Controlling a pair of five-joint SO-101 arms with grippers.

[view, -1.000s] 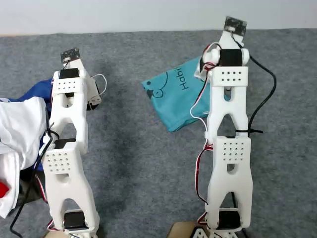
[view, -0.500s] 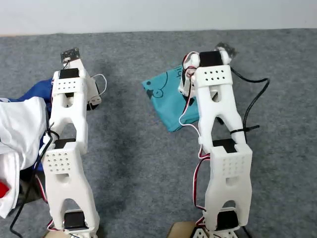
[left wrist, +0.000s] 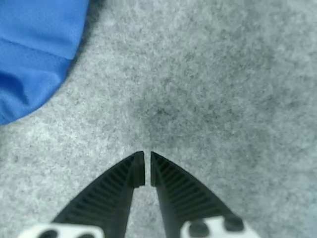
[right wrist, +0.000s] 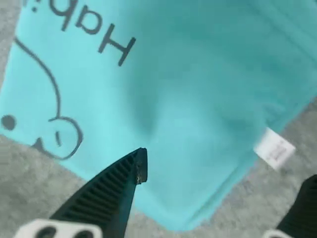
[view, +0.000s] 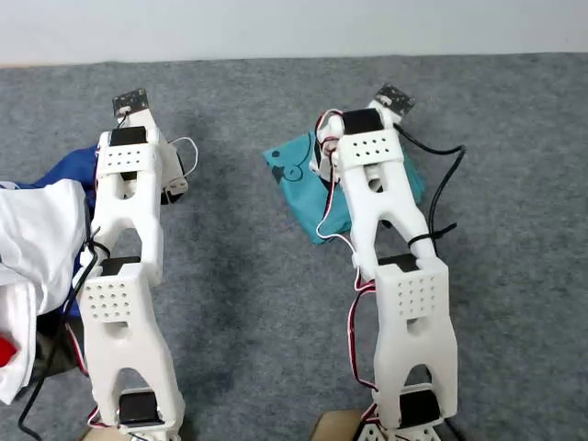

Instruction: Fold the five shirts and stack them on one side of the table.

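The counter (view: 248, 303) was rough, matt felt. The teal shirt (right wrist: 198, 99) was smooth matt cloth; the blue shirt (left wrist: 34, 44), fine mesh. The arms (view: 119, 312) were matt plastic.

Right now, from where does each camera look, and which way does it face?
High view: fixed above the table, facing down on the left arm and the right arm, which stands over the teal shirt.
Left wrist view: on the left wrist, facing down at the grey table and a blue shirt; the shut left gripper shows.
Right wrist view: on the right wrist, facing down at the teal shirt; the open right gripper shows.
Shared: high and right wrist views both show the teal shirt.
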